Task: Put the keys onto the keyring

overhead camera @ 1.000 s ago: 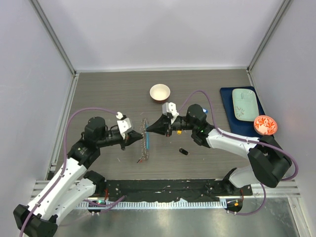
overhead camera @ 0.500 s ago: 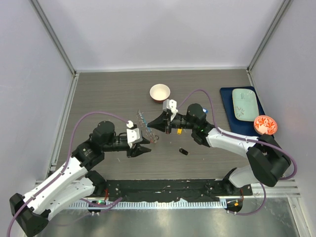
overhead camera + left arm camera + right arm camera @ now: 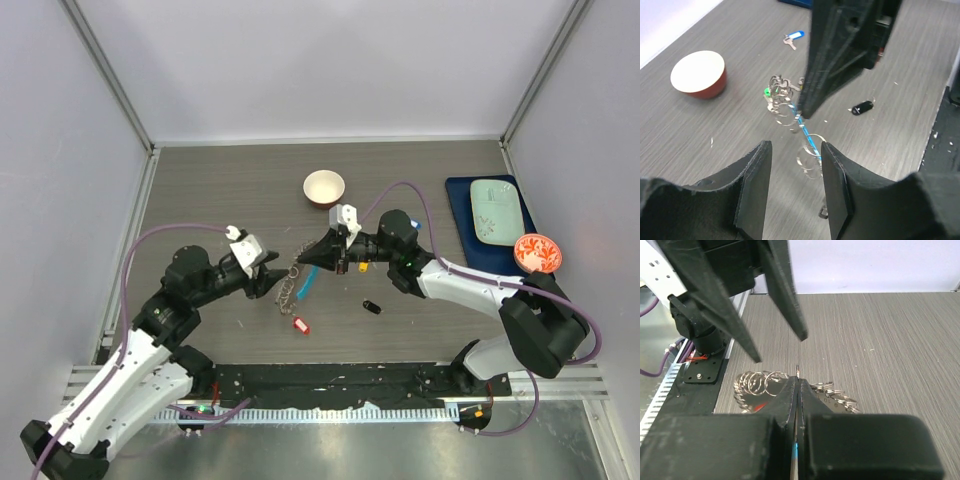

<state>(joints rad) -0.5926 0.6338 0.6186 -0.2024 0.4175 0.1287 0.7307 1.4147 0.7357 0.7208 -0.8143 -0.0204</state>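
**Top view.** Your right hand (image 3: 303,262) was clenched on the keyring (image 3: 293,287), holding it up so the loop hung free for threading. Your left hand (image 3: 274,284) stood released and empty, just beside the loop. A red-tagged key (image 3: 298,323) hung from the keyring.

**Left wrist view.** Its fingers (image 3: 752,185) were parted. The keyring and its bunched keys (image 3: 777,97) dangled ahead of them. A blue-tagged key (image 3: 794,36) lay well apart, apparently not yet threaded.

**Right wrist view.** Its fingertips (image 3: 790,390) pinched the wire, likely steadying it.
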